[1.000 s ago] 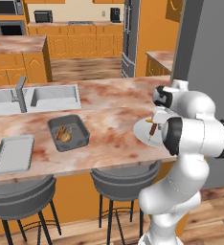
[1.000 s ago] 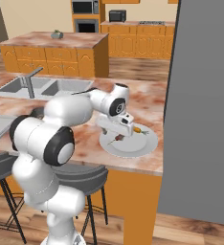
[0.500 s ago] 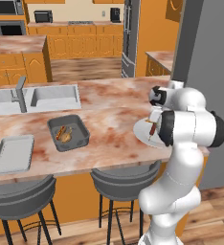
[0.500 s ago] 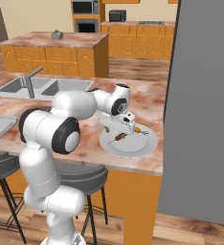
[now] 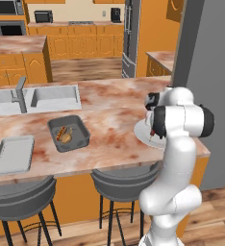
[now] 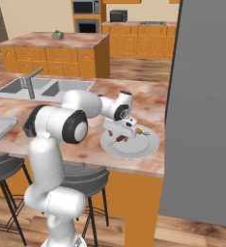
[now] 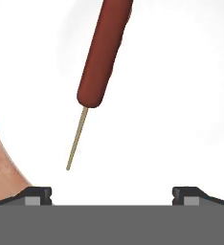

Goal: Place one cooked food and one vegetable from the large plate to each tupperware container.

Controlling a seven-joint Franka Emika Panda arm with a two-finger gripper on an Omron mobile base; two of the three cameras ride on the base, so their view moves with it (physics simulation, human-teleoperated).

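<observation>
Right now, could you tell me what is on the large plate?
On the plate lie a brown sausage on a stick and a small carrot. The hand covers part of the plate.

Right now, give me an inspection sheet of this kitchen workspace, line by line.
Surface: marble counter, sink set in it.
Job's things: large plate holds a sausage on a stick and a small orange vegetable; dark tub already holds food; light tray holds nothing.
Clutter: nothing seen.
Pincer: pincer open, low over the plate, sausage ahead, not held.
Cables: nothing seen.
Surroundings: stools, grey wall, orange cabinets.
</observation>
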